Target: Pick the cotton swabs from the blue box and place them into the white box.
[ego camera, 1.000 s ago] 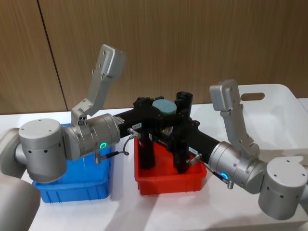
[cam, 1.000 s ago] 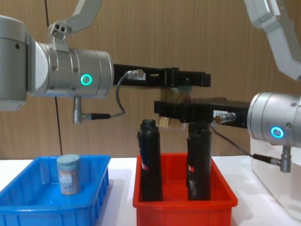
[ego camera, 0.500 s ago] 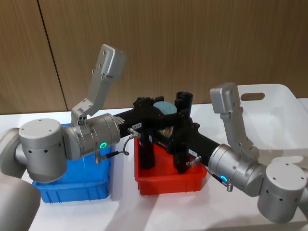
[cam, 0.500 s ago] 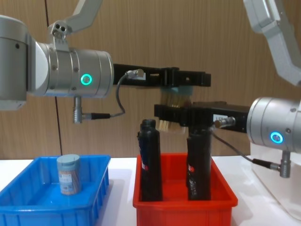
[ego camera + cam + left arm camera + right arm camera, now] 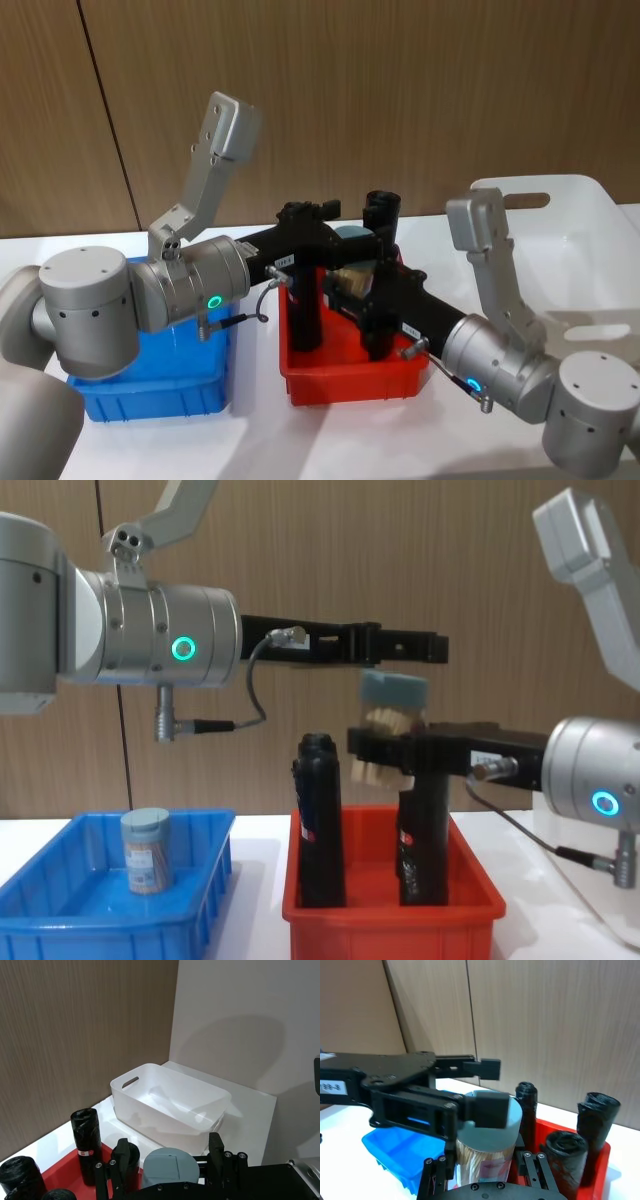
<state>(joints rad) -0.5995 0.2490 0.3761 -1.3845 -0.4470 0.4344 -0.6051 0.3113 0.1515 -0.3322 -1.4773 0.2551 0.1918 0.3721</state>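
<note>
Head view: handover step, centre frame, above red bin (image 5: 350,388). Right end effector (image 5: 356,290) pinching cotton swabs tub (image 5: 352,234). Next, I'd judge: carry right, lift over tall rim of white box (image 5: 560,187), clearing black cylinders (image 5: 381,210).
Left wrist view: left end effector (image 5: 167,1144) spread, fingers clear of lid either side.
Right wrist view: left's fingers crowd lid; little room.
Chest view: second tub (image 5: 146,850) upright in blue box (image 5: 60,920), lower left. Open air right of tub.

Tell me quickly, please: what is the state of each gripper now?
Left gripper: open, holding nothing.
Right gripper: closed on the cotton swabs, above the red bin.
</note>
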